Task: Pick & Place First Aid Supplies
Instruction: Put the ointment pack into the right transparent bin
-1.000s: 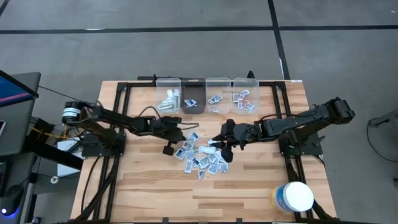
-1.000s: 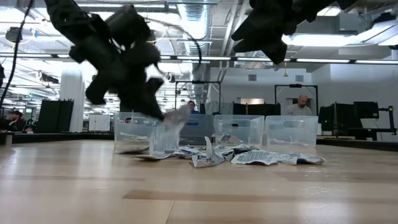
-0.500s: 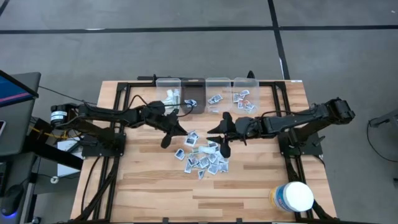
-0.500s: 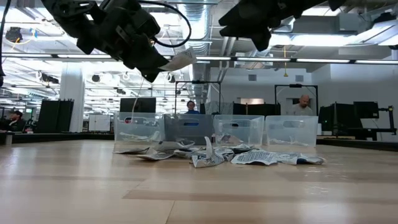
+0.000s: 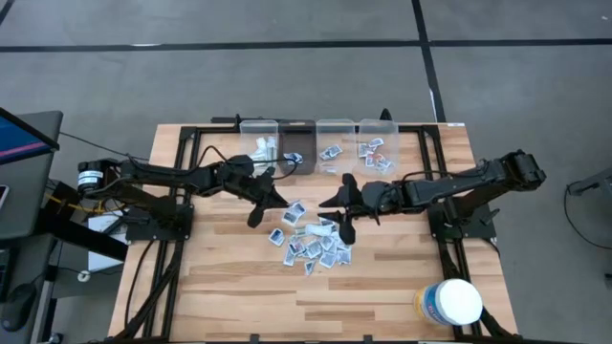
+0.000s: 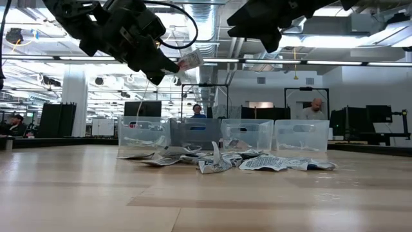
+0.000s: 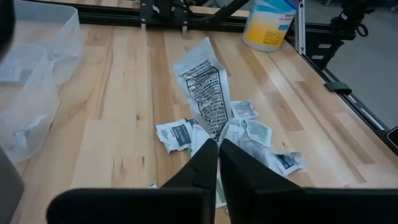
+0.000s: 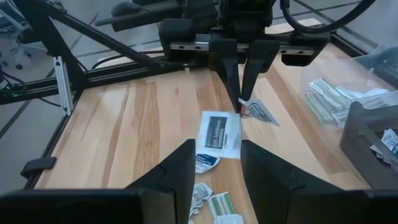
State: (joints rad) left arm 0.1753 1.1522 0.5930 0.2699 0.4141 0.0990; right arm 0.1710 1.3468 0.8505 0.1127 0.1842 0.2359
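My left gripper [image 7: 217, 144] is shut on one first aid packet [image 7: 205, 93], white with black print and a red mark [image 6: 188, 62]. It hangs high over the table's middle [image 5: 277, 198], between the bins and the pile. The other packets lie in a loose pile [image 5: 314, 244] on the wood. My right gripper [image 8: 217, 146] hovers above the pile's right side [image 5: 337, 215], open, fingers apart with nothing between them. One blue-printed packet [image 8: 217, 134] hangs in the air beyond its fingertips, at the tips of my left gripper. My left gripper pinches one end of the packet [image 7: 210, 127] between its two fingertips [image 6: 172, 64], only at their free ends. The fingers come nearly level from the table's left, tipped slightly down. The packet sticks out past the fingertips, lifted well clear of the table.
Several clear bins [image 5: 258, 143] [image 5: 333, 143] [image 5: 376, 143] and a dark one [image 5: 296, 153] stand along the far edge, each with a few packets in it. A large white tub with a yellow label [image 5: 449, 304] stands at the near right corner. People show in the room behind.
My left gripper has risen from the pile's left edge with the packet and rolled about its own axis. The packet was low beside the pile and now hangs high above the table. My right gripper has rolled a little in place.
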